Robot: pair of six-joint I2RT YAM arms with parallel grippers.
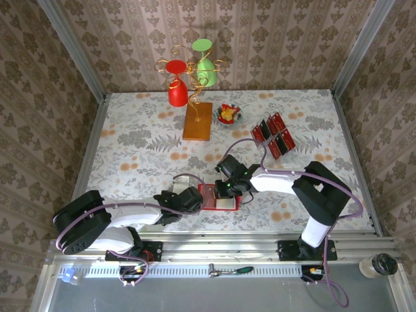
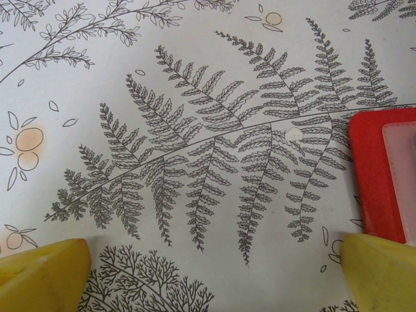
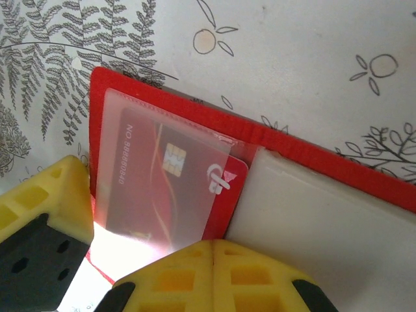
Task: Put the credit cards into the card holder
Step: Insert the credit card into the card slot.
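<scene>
While sleeved — card (image 3: pixel 170 185) beside right pincer (image 3: pixel 127 237)

A card (image 3: pixel 170 185) lies in the card holder (image 3: pixel 312 158), spare cards (image 1: pixel 273 135) further back on the right

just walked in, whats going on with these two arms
Two robot arms are loading credit cards into a red card holder near the front of the table. The right gripper is down at the holder, where one card sits mostly inside the clear pocket with an edge poking out. The left gripper is open over the tablecloth beside the holder's edge. The other cards lie further back on the right.
</scene>
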